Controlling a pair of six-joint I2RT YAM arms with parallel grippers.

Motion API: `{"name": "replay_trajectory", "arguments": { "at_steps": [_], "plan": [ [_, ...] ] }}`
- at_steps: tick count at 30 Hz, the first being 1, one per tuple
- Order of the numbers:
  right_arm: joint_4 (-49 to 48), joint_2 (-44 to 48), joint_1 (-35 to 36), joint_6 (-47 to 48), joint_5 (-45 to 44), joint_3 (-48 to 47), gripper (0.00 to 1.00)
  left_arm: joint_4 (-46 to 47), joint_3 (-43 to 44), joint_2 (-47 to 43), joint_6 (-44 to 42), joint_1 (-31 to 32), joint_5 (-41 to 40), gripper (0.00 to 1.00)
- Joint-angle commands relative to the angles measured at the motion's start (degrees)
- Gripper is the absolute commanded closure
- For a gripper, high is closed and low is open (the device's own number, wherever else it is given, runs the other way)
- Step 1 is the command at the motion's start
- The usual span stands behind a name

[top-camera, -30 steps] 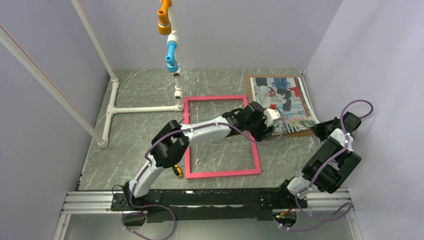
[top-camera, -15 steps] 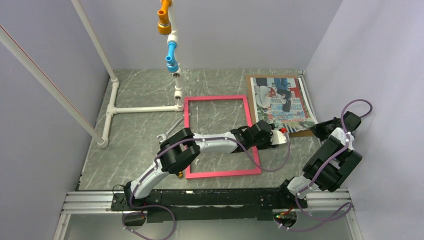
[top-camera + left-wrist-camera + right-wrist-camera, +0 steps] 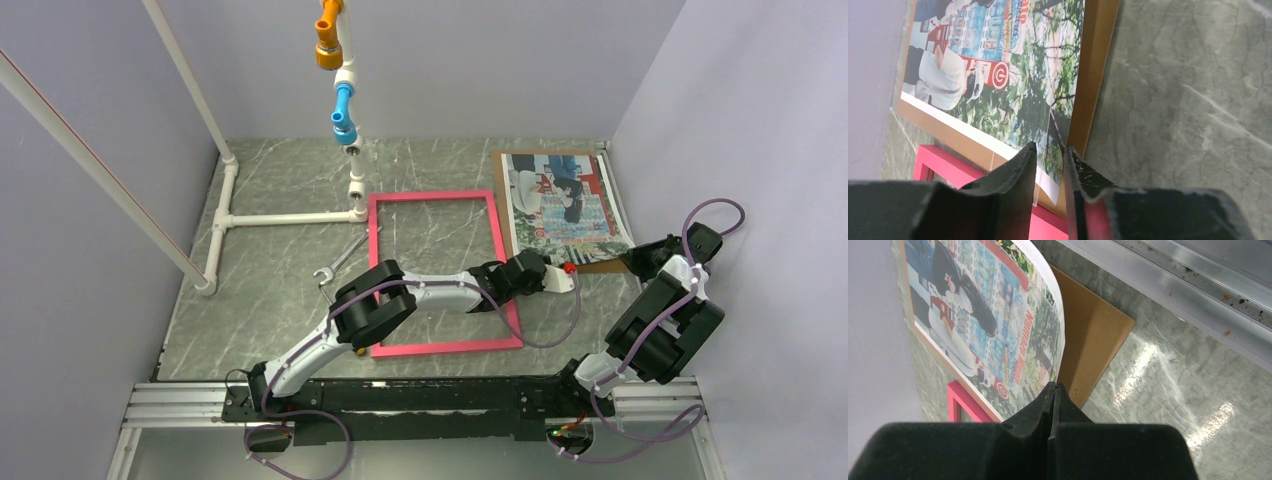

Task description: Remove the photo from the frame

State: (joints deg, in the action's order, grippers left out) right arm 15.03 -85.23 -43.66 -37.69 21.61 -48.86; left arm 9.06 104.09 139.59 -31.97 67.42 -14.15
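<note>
— Photo [image 3: 563, 200] handling first: what do you expect?

— Light, thin and floppy, and easy to crease. It lies on the brown backing board [image 3: 1093, 335] at the far right of the bench [image 3: 280, 260]. It is already outside the pink frame [image 3: 445, 348], which rests empty just beside it. In the right wrist view its near edge curls up off the board.

— Where to take hold?

— At an edge or corner, pinched flat, I think. A pull in the middle would buckle it.

— And the grippers?

— The right gripper [image 3: 1052, 386] is closed, fingers meeting. The curled edge runs into their tips, so it seems to pinch the photo. The left gripper [image 3: 1049, 152] shows only a slim gap with the photo's corner sitting in it. That gap looks wider than the sheet, so I judge it not clamped.
</note>
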Motion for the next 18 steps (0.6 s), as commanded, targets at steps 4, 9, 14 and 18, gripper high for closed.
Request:
{"name": "replay_trajectory", "arguments": {
  "at_steps": [4,9,14,18],
  "plan": [
    [-1.51,-0.8,-0.33,-0.03,1.92,-2.26,1.0,3.09,2.35,0.34,-2.28,1.05,-1.38,0.84],
    [-2.77,-0.83,-0.33,-0.04,3.63,-1.52,1.0,4.9,0.16,-1.45,-1.51,1.06,0.43,0.99],
    [-5.48,-0.04,-0.36,-0.88,5.7,0.47,0.76,4.95,-0.91,-2.86,1.38,0.88,2.64,1.0],
    [-6.78,-0.4,-0.25,-0.84,6.78,2.65,0.65,4.02,-0.16,-2.92,4.45,0.04,4.67,1.0]
  ]
}}
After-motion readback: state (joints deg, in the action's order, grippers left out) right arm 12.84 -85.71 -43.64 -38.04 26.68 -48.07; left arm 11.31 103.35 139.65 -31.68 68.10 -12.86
